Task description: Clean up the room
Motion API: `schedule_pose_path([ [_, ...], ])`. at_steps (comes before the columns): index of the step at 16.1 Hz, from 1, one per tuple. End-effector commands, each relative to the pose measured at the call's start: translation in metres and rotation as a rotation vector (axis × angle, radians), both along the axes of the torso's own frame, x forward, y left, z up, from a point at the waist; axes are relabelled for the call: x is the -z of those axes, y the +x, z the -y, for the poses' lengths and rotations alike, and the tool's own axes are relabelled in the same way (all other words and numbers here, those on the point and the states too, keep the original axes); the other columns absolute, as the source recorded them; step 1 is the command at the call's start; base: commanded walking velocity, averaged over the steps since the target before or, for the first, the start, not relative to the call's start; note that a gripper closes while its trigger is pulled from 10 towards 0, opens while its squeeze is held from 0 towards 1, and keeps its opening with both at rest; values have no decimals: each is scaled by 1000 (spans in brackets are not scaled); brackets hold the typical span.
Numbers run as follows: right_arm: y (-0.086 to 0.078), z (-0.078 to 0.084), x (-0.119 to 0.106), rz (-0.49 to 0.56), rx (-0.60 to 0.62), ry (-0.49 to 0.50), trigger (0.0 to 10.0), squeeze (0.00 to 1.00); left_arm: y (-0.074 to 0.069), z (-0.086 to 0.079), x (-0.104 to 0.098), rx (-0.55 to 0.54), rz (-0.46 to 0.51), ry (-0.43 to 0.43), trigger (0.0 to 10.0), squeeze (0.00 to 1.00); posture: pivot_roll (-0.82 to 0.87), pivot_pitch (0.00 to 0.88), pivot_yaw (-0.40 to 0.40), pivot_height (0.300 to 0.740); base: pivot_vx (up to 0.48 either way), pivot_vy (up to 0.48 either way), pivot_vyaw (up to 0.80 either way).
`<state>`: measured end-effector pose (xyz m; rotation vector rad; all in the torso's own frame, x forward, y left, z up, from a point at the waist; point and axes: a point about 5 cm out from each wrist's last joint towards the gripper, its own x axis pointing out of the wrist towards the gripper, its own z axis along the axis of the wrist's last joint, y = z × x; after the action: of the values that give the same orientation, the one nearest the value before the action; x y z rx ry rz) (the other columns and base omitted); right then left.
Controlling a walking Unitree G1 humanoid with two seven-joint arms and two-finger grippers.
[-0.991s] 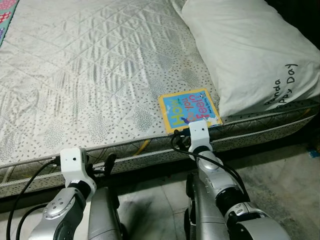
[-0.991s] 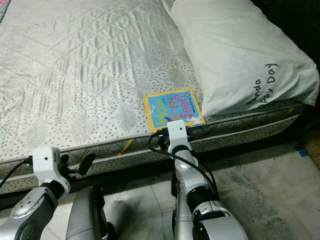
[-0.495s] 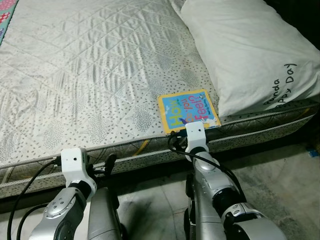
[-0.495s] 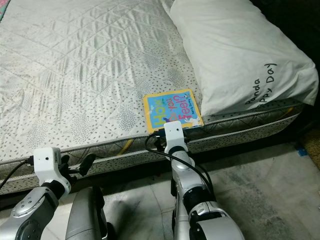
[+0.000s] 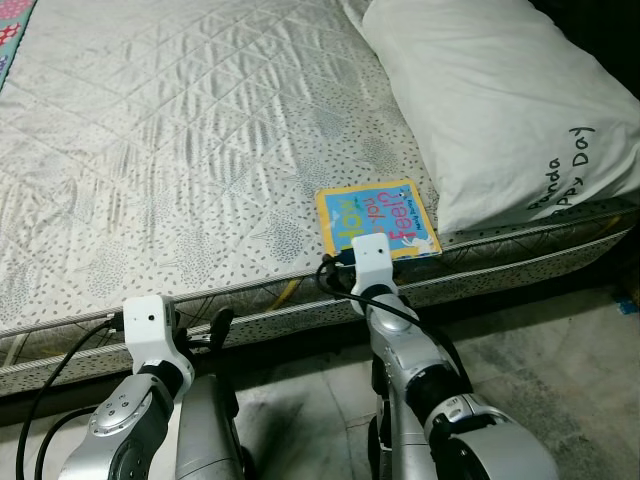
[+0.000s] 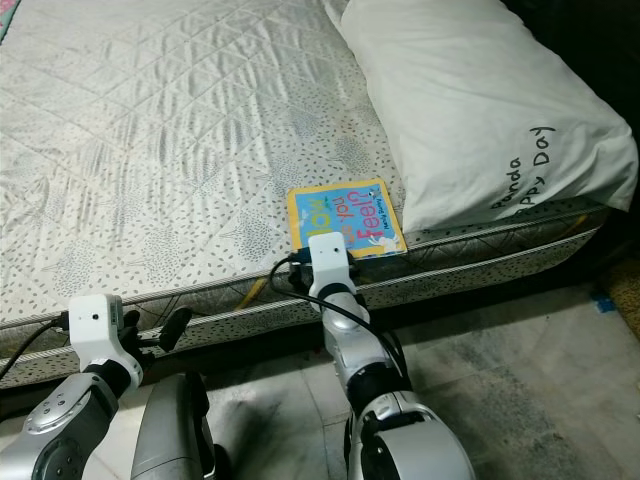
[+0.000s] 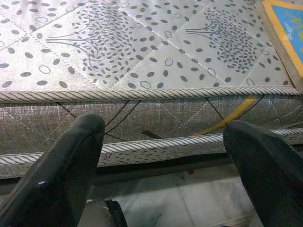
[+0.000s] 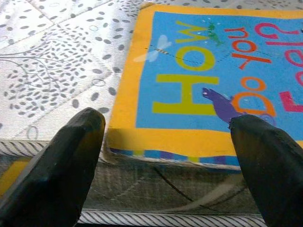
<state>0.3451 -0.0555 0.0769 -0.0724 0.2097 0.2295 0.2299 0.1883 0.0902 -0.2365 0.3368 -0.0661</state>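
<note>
Right wrist view: a picture book [image 8: 208, 90], yellow edge, blue cover, big bright letters, flat on the bed [image 5: 180, 150] right at the near edge, one corner poking a little over the side. Right gripper [image 8: 165, 142] just in front of that near edge, two black fingers [image 8: 61, 161] wide apart, one on each side, holding nothing, not touching the book. Left eye view: same book near the bed's right front corner, just beside a big white pillow [image 5: 500, 100] with black writing on it, close to the pillow's lower edge. Right arm stretched forward from the floor side, white wrist block partly covering the book's near-left corner. White quilted cover with small grey leaf and tree prints all over the bed, striped cord along the mattress edge. Left gripper [image 7: 165, 156] lower down and further left, well apart from the book, pointed at the mattress side, fingers [image 7: 61, 165] spread open too, nothing between them. Pale stone floor [image 5: 560, 350] below the bed.
</note>
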Motion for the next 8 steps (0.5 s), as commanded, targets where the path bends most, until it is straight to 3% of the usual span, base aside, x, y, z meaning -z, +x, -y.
schedule_pose_path([
  [1, -2, -6, 4, -35, 4, 10, 10000, 0, -3, -5, 4, -17, -23, 12, 10000, 0, -7, 244, 28, 549, 0, 0, 0],
  [3, -1, -10, 2, -39, 2, 4, 10000, 0, -4, -5, 3, -20, -24, 11, 10000, 0, -5, 247, 27, 549, 0, 0, 0],
  [5, 6, -6, -9, 22, 40, 33, 10000, 0, -4, -6, 3, -23, -21, 12, 10000, 0, -6, 242, 26, 549, 0, 0, 0],
  [8, 14, 15, -24, 116, 107, 59, 10000, 0, -3, -6, 3, -19, -18, 13, 10000, 0, -14, 237, 30, 549, 0, 0, 0],
])
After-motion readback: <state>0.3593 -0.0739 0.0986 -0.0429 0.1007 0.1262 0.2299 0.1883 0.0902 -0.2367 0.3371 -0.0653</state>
